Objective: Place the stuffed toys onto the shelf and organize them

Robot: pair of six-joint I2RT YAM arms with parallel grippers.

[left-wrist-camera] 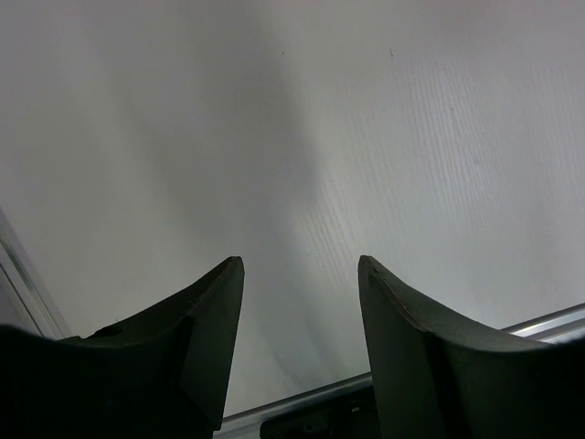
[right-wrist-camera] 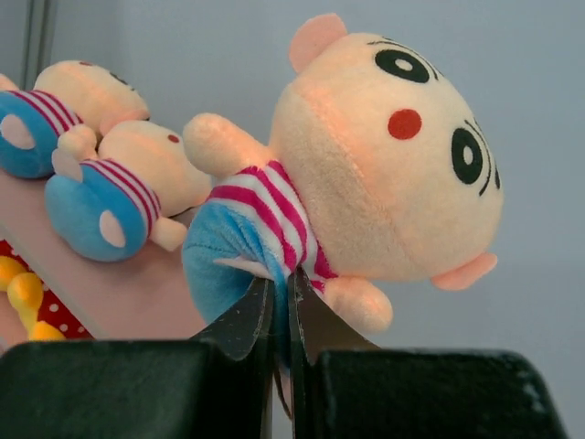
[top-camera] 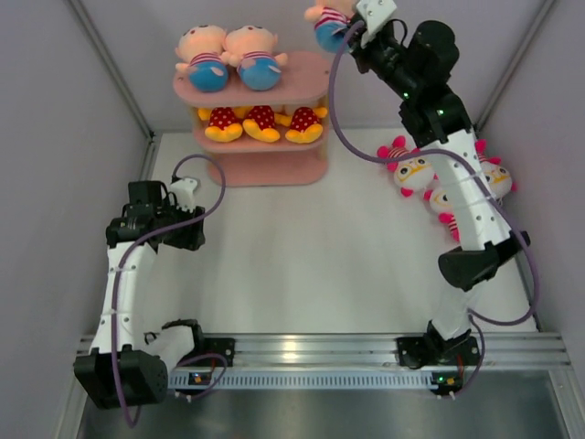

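- Doll (right-wrist-camera: 366, 174) hangs pinched by its blue pants in my right end effector (right-wrist-camera: 281, 302), at 1 o'clock off the shelf (top-camera: 306, 78), high enough to join the 2 matching dolls (top-camera: 206, 57) on top.
- Right arm reaches far forward and high.
- Left end effector (left-wrist-camera: 300, 265) is about half open, empty, low over the desk (top-camera: 302, 256) at 9 o'clock.

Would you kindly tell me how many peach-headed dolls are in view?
3. Two dolls lie side by side on top of the shelf; the third doll is held by the right gripper, jaws shut. None seems hidden.
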